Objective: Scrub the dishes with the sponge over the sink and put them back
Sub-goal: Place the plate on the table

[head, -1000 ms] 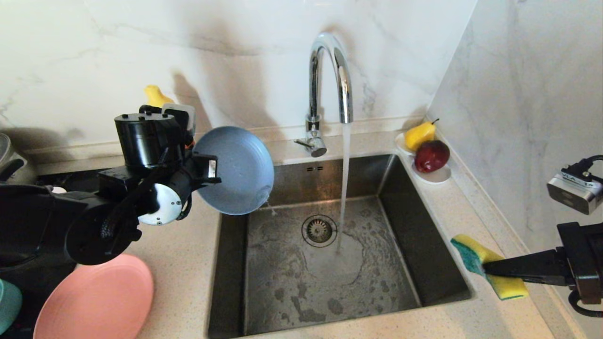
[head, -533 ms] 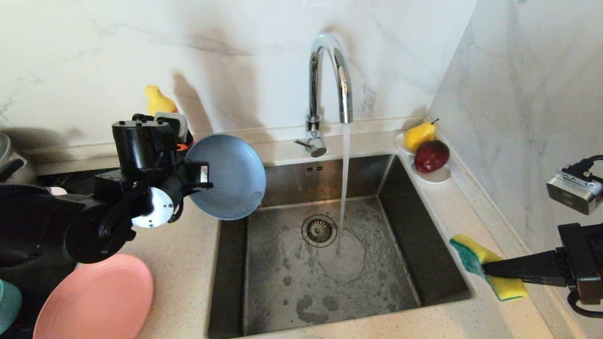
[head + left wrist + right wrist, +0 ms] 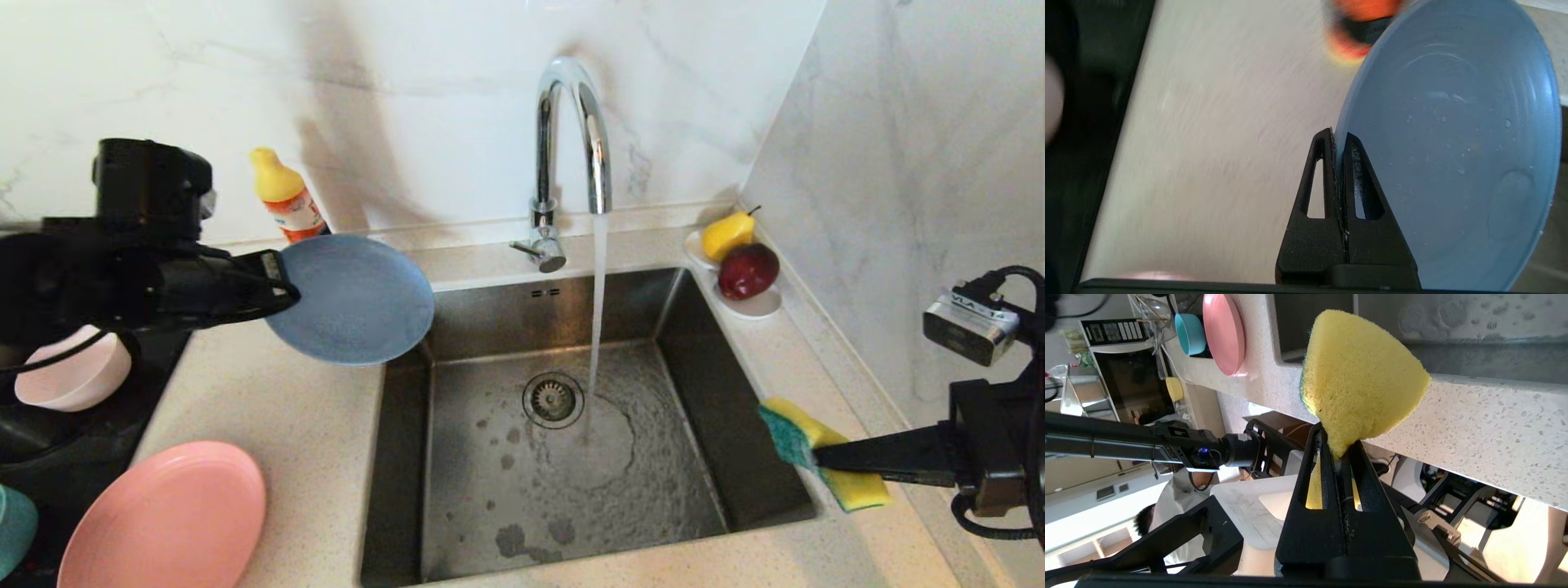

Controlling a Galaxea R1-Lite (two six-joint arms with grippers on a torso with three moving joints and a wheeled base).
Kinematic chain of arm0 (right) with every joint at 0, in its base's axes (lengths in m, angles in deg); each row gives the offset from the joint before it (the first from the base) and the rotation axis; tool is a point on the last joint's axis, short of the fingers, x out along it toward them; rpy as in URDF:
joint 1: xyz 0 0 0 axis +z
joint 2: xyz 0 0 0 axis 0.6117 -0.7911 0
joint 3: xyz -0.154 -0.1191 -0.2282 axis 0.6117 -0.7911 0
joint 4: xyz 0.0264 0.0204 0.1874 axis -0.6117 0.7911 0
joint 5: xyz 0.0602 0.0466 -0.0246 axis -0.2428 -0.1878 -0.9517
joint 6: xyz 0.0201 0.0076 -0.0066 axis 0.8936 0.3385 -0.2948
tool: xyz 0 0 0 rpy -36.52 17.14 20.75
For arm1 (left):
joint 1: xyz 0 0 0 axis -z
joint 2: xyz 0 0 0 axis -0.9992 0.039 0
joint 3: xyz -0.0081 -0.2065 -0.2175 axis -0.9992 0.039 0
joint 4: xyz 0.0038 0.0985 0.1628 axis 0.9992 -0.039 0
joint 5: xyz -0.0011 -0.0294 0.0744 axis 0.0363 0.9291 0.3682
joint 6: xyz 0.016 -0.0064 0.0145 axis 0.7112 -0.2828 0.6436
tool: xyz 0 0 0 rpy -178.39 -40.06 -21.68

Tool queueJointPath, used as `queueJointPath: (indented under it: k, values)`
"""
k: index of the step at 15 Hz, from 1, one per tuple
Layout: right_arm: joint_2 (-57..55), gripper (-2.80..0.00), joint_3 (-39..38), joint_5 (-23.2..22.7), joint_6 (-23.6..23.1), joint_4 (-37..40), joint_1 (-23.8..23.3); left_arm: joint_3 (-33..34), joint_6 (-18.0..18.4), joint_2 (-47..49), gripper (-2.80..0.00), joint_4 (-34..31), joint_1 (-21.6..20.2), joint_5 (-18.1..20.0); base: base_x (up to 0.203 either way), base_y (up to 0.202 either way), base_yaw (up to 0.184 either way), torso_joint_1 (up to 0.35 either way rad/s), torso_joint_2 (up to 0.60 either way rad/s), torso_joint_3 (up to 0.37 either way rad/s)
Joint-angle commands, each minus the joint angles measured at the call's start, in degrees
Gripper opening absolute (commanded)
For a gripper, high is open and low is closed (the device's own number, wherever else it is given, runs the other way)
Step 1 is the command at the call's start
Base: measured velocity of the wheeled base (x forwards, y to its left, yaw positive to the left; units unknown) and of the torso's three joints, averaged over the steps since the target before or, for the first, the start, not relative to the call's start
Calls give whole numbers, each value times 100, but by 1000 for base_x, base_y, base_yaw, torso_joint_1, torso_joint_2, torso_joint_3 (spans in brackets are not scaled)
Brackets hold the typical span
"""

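Note:
My left gripper [image 3: 282, 286] [image 3: 1336, 136] is shut on the rim of the grey-blue plate [image 3: 351, 299] [image 3: 1453, 143], held almost level above the counter at the sink's back left corner. My right gripper [image 3: 820, 457] [image 3: 1337, 447] is shut on the yellow and green sponge [image 3: 816, 457] [image 3: 1359, 375] over the sink's [image 3: 735, 392] right rim. The salmon-pink plate [image 3: 167, 518] [image 3: 1224, 332] lies on the counter at the front left. A pale pink bowl [image 3: 73, 380] sits under my left arm, and a teal bowl [image 3: 12, 527] [image 3: 1190, 332] shows at the left edge.
Water runs from the chrome faucet [image 3: 571, 155] into the basin beside the drain strainer [image 3: 553, 400]. A yellow-capped bottle [image 3: 282, 196] stands by the back wall. A white dish [image 3: 755, 304] with a pear and a red fruit sits at the sink's back right corner.
My left arm has swung left and turned, bringing the grey-blue plate from upright to nearly level and out over the counter. The right gripper with the sponge has edged slightly left.

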Motion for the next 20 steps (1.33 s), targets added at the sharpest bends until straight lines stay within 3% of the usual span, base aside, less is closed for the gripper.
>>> queueJointPath:
  k: [1, 6, 10, 13, 20]
  values:
    - [-163, -280, -1, -23, 15, 9, -28, -279, -310, -307, -280, -818, -655, 604, 0, 0, 0, 0, 0, 0]
    - [-261, -280, 25, 3, 41, 9, -57, -403, -434, 146, -280, -851, -1653, 852, 0, 0, 0, 0, 0, 0]
    - [-251, -280, 124, -15, 76, 43, -53, -390, -629, 535, -280, -759, -2211, 1307, 0, 0, 0, 0, 0, 0]
    - [-241, -280, 227, -23, 76, 80, -48, -404, -641, 862, -280, -273, -2425, 1491, 0, 0, 0, 0, 0, 0]
    - [-349, -280, 113, -23, 59, 71, -48, -380, -601, 1170, -280, -46, -2613, 1680, 0, 0, 0, 0, 0, 0]
